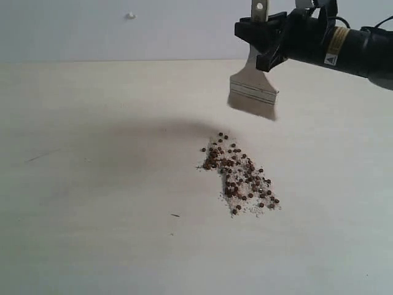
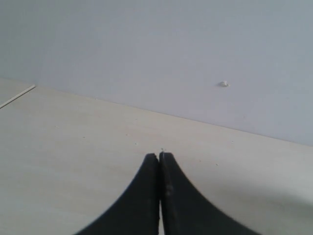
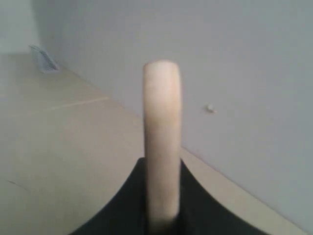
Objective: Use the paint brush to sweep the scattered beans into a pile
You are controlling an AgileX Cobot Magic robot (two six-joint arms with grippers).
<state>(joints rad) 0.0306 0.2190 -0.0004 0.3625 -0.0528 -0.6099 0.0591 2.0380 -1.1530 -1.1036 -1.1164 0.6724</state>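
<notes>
The beans (image 1: 236, 175), tiny and dark brown with whitish crumbs among them, lie on the pale table (image 1: 92, 184) in a loose, elongated pile running diagonally. The paint brush (image 1: 253, 92) hangs in the air above and behind the beans, its pale bristles pointing down and off the table. My right gripper (image 1: 265, 38) is shut on the wooden handle (image 3: 161, 122), which stands up between the black fingers (image 3: 205, 205) in the right wrist view. My left gripper (image 2: 159, 155) is shut with nothing in it, over bare table; it does not show in the exterior view.
A grey wall (image 1: 123, 31) rises behind the table's far edge, with a small white speck (image 1: 130, 15) on it. Faint dark marks (image 1: 175, 215) lie on the table left of the beans.
</notes>
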